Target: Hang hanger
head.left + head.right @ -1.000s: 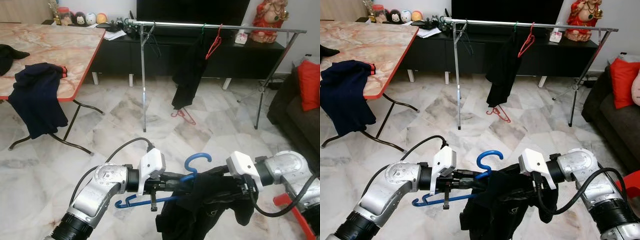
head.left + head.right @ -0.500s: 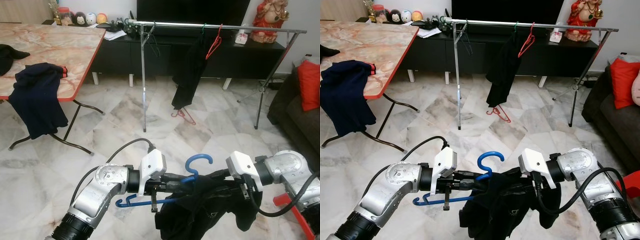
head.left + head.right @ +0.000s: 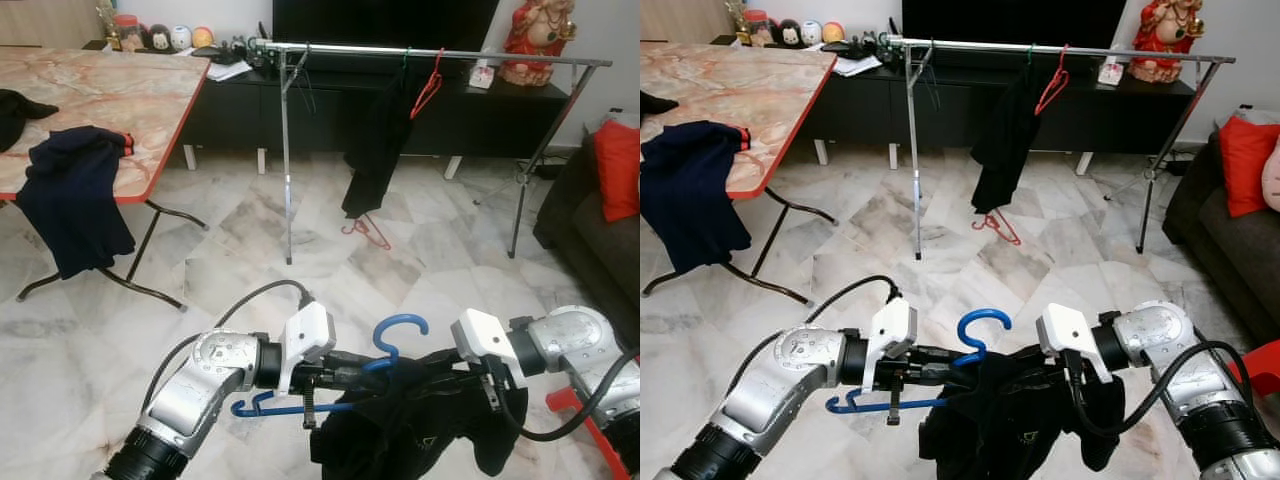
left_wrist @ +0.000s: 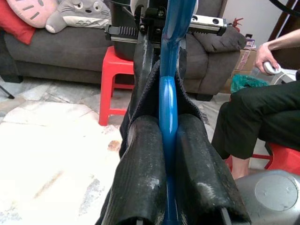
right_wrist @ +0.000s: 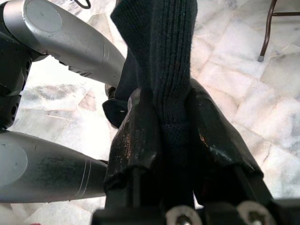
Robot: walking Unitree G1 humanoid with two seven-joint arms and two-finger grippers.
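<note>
A blue hanger (image 3: 385,345) with a black garment (image 3: 405,430) draped on it is held low in front of me, its hook pointing up. My left gripper (image 3: 352,372) is shut on the hanger's blue neck (image 4: 168,108). My right gripper (image 3: 450,372) is shut on the black garment (image 5: 161,56). Across the room stands a metal clothes rail (image 3: 440,55) with a dark garment (image 3: 378,140) and a red hanger (image 3: 430,85) hanging on it.
A marble-top folding table (image 3: 90,95) with a navy garment (image 3: 75,205) over its edge stands at the left. Another red hanger (image 3: 368,232) lies on the floor under the rail. A dark sofa with a red cushion (image 3: 618,170) is at the right. A seated person (image 4: 262,117) is behind.
Both grippers and the hanger with its garment have sunk a little and shifted slightly right; the hold is unchanged.
</note>
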